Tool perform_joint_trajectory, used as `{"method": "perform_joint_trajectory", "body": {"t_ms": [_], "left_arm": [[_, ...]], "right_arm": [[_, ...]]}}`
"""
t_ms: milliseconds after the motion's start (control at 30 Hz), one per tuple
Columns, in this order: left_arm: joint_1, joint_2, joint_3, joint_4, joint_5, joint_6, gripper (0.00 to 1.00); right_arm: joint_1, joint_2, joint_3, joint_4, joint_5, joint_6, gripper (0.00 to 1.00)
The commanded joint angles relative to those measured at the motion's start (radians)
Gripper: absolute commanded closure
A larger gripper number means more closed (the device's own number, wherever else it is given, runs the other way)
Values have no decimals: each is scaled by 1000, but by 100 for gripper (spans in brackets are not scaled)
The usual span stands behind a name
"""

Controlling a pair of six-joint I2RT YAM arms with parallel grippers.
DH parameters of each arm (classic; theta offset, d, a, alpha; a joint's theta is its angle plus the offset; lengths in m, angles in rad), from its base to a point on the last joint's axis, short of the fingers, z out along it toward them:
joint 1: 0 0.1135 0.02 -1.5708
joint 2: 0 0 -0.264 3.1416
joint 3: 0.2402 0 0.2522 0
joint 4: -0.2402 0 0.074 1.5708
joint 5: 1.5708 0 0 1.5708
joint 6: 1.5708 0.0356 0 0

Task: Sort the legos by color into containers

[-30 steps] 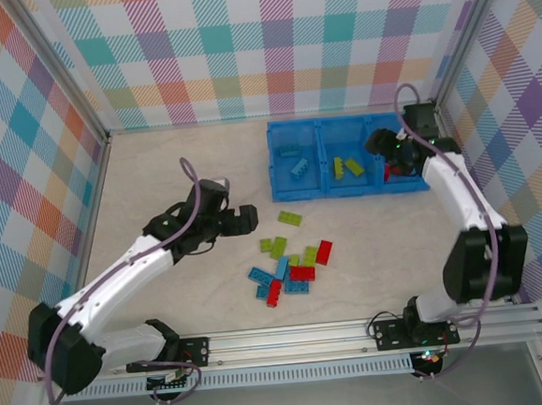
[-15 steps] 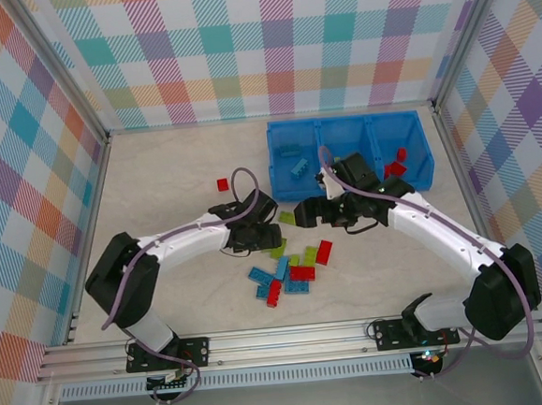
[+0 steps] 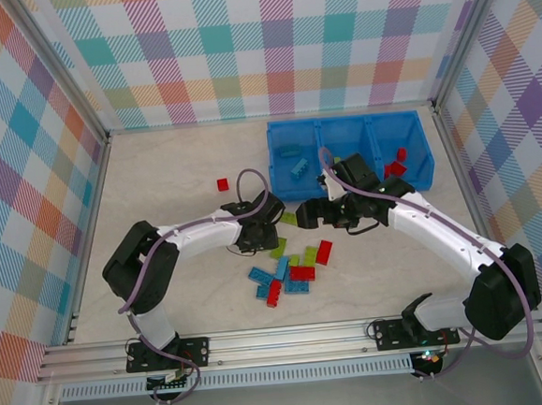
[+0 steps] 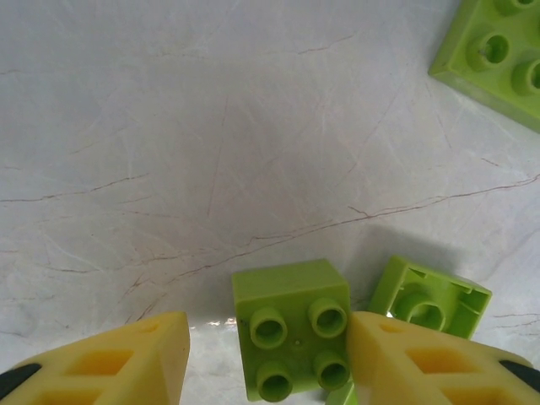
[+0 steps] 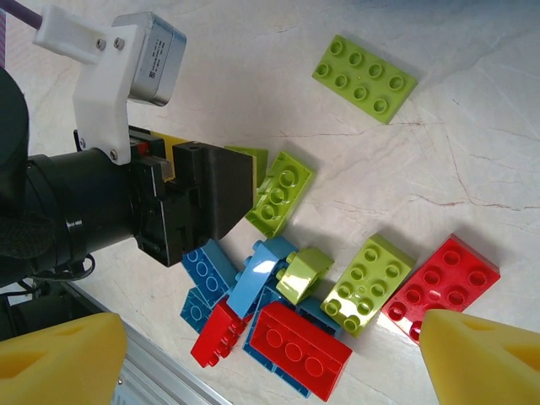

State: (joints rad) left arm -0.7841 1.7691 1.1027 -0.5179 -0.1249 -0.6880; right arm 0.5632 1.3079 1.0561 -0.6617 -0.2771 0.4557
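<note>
2 blue bricks (image 3: 298,169) are being held in the left compartment of the bin (image 3: 347,120), red bricks (image 3: 397,165) in its right; its middle is being partly hidden by the right arm (image 3: 423,223). Loose legos (image 3: 290,267) are being left just before the bin. From the left wrist, a green square brick (image 4: 291,295) is being straddled by the left gripper (image 4: 267,337), 1 pad touching, unclenched. The right gripper (image 5: 270,354) is being held wide, empty.

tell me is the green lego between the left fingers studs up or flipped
Studs up: the green lego shows four studs facing the left wrist camera.

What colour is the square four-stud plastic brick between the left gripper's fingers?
Lime green; the square plastic brick shows best in the left wrist view.
</note>
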Motion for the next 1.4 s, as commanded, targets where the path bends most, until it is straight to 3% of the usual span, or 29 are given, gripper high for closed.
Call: {"method": "perform_joint_trajectory", "body": {"t_ms": [0,267,467,633,733,833,1033,1267,1367], "left_arm": [[-6,39,7,-11,-33,-1,47],[-4,76,12,7,-31,1,56],[0,55,16,0,-35,7,72],[-9,-55,51,-27,-5,29,73],[-33,-95,149,-11,18,71,73],[-44,-45,306,30,3,137,73],[-43,272,767,89,-52,276,73],[-44,737,1495,-27,-19,425,68],[-43,833,1607,-3,3,438,60]], "right_arm": [[0,0,-1,-20,-4,0,9],[4,-4,2,-22,-5,4,8],[7,-9,-2,-22,-3,5,8],[7,-28,-29,-15,-38,-6,8],[9,-84,-50,-3,12,8,8],[9,-193,-93,35,172,54,7],[5,-406,-208,39,542,156,4],[1,-486,-242,-31,576,177,3],[1,-522,-256,-40,585,185,3]]}}
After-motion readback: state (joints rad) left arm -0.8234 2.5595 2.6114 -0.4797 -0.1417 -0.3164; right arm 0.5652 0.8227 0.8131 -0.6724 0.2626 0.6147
